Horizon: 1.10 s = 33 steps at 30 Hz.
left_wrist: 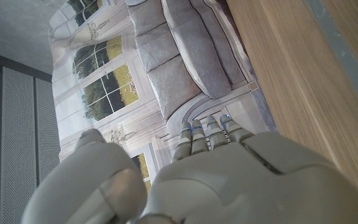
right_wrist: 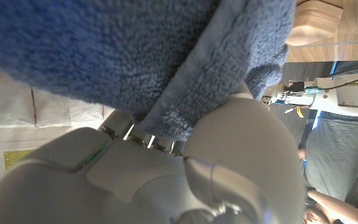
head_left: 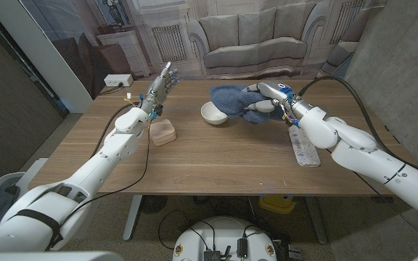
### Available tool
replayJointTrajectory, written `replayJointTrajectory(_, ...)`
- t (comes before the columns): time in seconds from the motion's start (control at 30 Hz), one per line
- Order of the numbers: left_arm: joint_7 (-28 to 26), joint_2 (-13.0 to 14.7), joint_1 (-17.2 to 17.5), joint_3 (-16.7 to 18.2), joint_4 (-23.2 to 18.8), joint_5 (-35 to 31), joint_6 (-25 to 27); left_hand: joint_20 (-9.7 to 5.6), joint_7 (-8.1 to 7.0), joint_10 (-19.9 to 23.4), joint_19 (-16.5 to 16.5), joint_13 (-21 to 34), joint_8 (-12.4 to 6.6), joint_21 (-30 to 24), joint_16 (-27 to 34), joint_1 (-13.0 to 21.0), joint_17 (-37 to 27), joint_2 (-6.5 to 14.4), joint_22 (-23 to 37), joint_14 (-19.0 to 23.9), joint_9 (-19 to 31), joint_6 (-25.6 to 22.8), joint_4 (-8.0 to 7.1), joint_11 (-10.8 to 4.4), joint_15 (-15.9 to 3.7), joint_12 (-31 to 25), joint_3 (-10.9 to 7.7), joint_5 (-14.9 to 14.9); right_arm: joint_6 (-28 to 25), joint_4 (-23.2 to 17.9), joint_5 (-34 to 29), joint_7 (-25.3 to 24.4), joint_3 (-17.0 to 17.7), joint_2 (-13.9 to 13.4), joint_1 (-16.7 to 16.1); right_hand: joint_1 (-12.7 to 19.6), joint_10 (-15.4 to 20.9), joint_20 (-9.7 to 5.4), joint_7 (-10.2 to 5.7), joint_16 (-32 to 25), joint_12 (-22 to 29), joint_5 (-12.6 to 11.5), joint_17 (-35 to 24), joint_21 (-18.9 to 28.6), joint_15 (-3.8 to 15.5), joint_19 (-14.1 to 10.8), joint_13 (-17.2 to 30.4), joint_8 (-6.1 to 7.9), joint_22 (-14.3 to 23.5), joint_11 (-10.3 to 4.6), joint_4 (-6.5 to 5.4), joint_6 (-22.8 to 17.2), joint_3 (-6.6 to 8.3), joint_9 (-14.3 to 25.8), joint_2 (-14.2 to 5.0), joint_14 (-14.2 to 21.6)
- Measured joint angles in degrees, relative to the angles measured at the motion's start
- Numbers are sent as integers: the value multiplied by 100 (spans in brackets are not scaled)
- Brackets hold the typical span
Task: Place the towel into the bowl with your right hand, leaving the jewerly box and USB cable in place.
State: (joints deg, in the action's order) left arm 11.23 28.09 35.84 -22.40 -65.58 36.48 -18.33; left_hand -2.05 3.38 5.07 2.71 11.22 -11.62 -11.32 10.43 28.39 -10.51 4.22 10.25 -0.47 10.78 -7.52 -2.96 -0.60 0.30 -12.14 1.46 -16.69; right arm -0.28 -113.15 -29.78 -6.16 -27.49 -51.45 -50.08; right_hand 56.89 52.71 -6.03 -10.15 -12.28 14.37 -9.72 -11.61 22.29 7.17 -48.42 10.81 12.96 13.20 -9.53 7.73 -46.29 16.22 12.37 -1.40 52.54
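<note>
My right hand (head_left: 265, 99) grips a bunched blue towel (head_left: 231, 99), held in the air just right of and partly above a white bowl (head_left: 213, 114) at the table's far middle. In the right wrist view the towel (right_wrist: 142, 56) hangs over my right hand (right_wrist: 166, 168). A light wooden jewelry box (head_left: 164, 133) sits left of the bowl; it also appears in the right wrist view (right_wrist: 319, 25). My left hand (head_left: 160, 87) is raised above the table's far left, fingers straight and apart, holding nothing; the left wrist view shows its back (left_wrist: 229, 180).
A white flat pack with a cable (head_left: 303, 147) lies on the table (head_left: 216, 163) under my right forearm. A white box (head_left: 117, 80) stands on the table at its far-left corner. A sofa backdrop stands behind the table.
</note>
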Motion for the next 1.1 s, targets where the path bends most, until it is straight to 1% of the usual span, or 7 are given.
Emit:
replayJointTrajectory(0.13,-21,22,27,11,-49,12,23,0,0,0,0,0,0,0,0,0,0,0,0,0,0,0,-15,0,0,0,15,0,195,188,-21,3,-108,108,181,-1,0,0,22,0,0,0,0,0,0,0,0,-1,0,0,0,-21,0,-1,-1,0)
replayJointTrajectory(0.17,-28,42,44,19,-80,17,32,0,0,0,0,0,0,0,0,0,0,0,0,0,0,0,-15,0,0,0,14,0,231,226,-27,4,-129,129,216,-1,0,0,32,0,0,0,0,0,0,0,0,-1,0,0,-17,-30,-16,-1,-1,0)
replayJointTrajectory(0.4,-31,84,70,28,-135,29,78,0,0,0,0,0,0,0,0,0,0,0,0,0,0,0,-15,0,0,0,14,0,483,511,-67,6,-289,309,486,-16,0,0,20,0,0,3,1,40,0,0,-2,-4,0,0,-25,-42,-22,4,-16,0)
replayJointTrajectory(0.47,-30,84,70,28,-135,32,87,0,0,0,0,0,0,0,0,0,0,0,0,0,0,0,-15,0,0,0,14,0,483,577,-67,6,-327,349,545,-16,-1,0,9,0,0,4,0,40,0,0,-2,-13,-1,0,-25,-52,-22,4,-16,0)
replayJointTrajectory(0.5,-24,98,76,31,-152,37,96,0,0,0,0,0,0,0,0,0,0,0,0,0,0,0,-15,0,0,0,14,0,589,644,-83,6,-361,389,597,-16,-1,0,9,0,0,4,0,40,0,0,-2,-16,-1,0,-25,-52,-22,4,-16,0)
replayJointTrajectory(0.73,11,116,84,32,-172,59,136,0,0,0,0,0,0,0,0,0,0,0,0,0,0,0,-14,0,0,0,14,0,814,913,-130,6,-518,560,827,-16,-1,0,9,0,0,5,1,40,0,0,-5,-17,-2,0,-27,-52,-20,3,-16,0)
replayJointTrajectory(1.1,77,139,84,28,-179,63,145,0,0,0,0,0,0,0,0,0,0,0,0,0,0,0,-29,0,0,0,30,0,1049,1187,-272,5,-740,781,1127,-16,-3,0,11,0,0,-4,1,61,0,0,-1,-24,-4,1,-28,-50,-19,0,-17,0)
